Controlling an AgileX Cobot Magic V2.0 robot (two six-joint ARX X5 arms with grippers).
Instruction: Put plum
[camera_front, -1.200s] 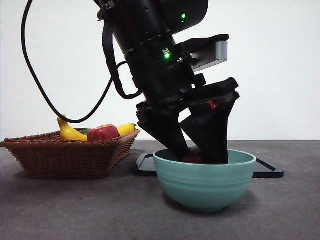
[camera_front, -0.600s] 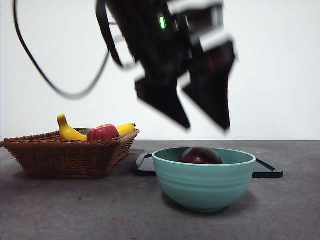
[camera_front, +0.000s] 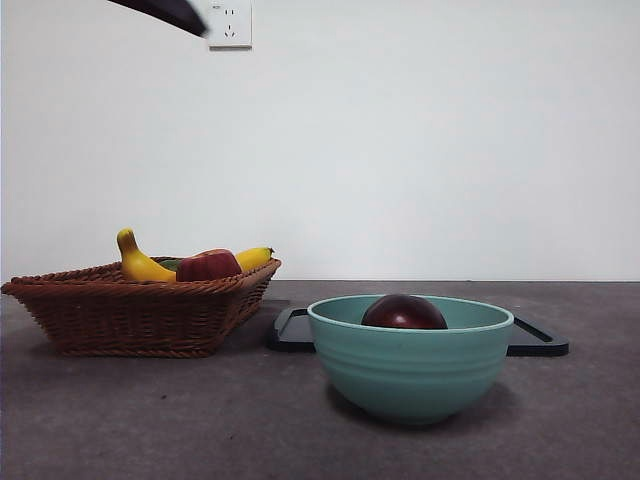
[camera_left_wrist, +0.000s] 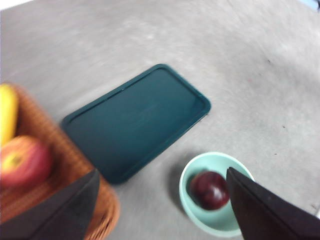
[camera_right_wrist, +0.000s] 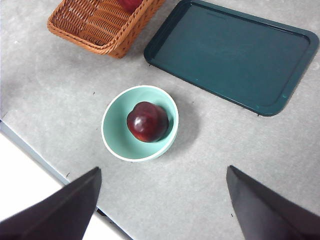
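Plum (camera_front: 403, 312), round, glossy dark maroon, sits inside pale green ceramic bowl (camera_front: 410, 362) on grey surface (camera_front: 150, 420). My left gripper (camera_left_wrist: 160, 205) and right gripper (camera_right_wrist: 162, 205) hover high above, jaws spread wide, empty.

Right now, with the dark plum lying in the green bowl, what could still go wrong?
1. The round maroon plum lies loose in the shallow teal bowl; a knock could roll it out.
2. That bowl stands near the table edge, so a push could send it off.
3. The open left gripper hangs above, its view blurred, so it could clip the wicker basket.
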